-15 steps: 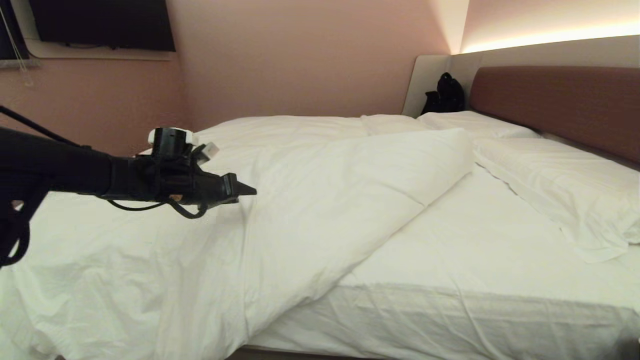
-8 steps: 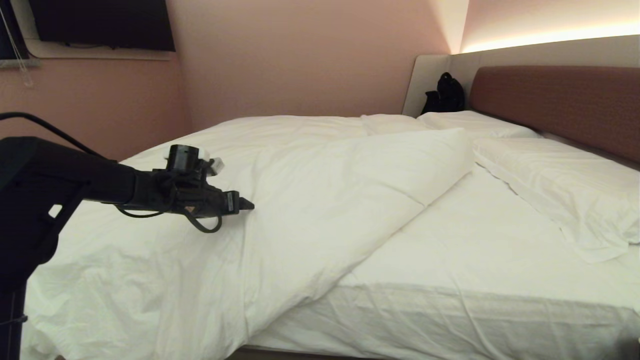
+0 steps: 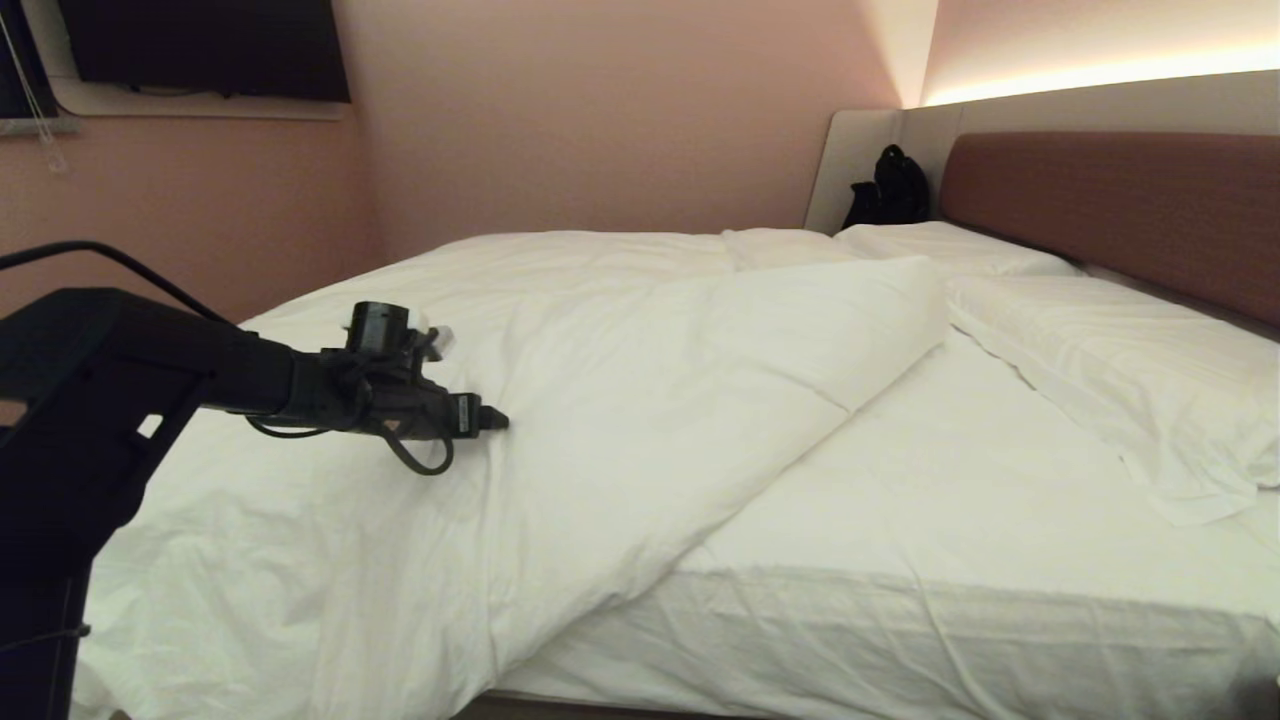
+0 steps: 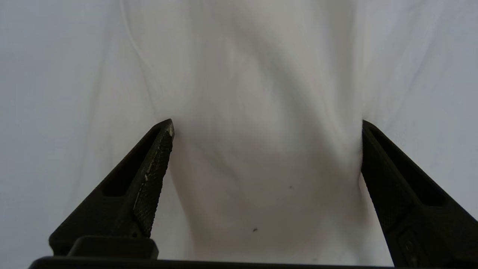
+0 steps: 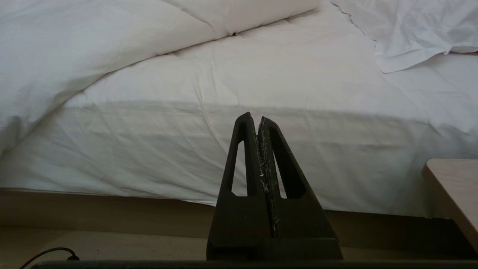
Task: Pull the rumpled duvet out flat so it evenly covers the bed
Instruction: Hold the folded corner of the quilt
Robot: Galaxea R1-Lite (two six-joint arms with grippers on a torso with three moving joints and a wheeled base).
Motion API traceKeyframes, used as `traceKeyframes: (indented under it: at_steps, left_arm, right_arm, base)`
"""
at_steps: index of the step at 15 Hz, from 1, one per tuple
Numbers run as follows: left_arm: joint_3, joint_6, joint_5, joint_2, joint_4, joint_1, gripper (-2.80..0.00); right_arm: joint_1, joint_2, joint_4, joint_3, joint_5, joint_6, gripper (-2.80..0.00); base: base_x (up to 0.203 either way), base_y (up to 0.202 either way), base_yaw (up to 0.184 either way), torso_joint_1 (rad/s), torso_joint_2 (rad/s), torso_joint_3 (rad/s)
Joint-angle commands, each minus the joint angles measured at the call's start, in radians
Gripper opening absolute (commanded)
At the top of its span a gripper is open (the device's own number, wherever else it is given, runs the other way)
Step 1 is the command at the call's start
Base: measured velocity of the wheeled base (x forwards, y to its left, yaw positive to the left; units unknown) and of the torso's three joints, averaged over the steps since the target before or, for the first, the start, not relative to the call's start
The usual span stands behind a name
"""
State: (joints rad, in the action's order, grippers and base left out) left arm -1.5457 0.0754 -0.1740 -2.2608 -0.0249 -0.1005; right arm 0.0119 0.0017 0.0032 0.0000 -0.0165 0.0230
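left gripper spread wide with its tips right on the duvet, nothing pinched; duvet folded back diagonally over the left of the bed; right gripper closed tight, empty, low beside the bed

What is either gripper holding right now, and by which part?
Nothing. The left gripper is open over the duvet; the right gripper is shut, empty.
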Motion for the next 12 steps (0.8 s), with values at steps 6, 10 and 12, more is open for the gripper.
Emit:
traceKeyframes:
  at_steps: [6, 10, 12]
  left_arm:
    - [-0.080, -0.009, -0.008, -0.115, 0.001, -0.048, 0.00]
    - [-0.129, 0.000, -0.004, -0.166, 0.014, -0.059, 0.00]
    - [-0.129, 0.000, -0.004, -0.171, 0.014, -0.059, 0.00]
  right_arm:
    - [0.000, 0.000, 0.000, 0.000, 0.000, 0.000, -2.80]
    - [0.000, 0.000, 0.000, 0.000, 0.000, 0.000, -2.80]
    - [0.000, 0.000, 0.000, 0.000, 0.000, 0.000, -2.80]
  base:
    - [0.000, 0.000, 0.000, 0.000, 0.00, 0.000]
    - [0.000, 0.000, 0.000, 0.000, 0.00, 0.000]
    - [0.000, 0.000, 0.000, 0.000, 0.00, 0.000]
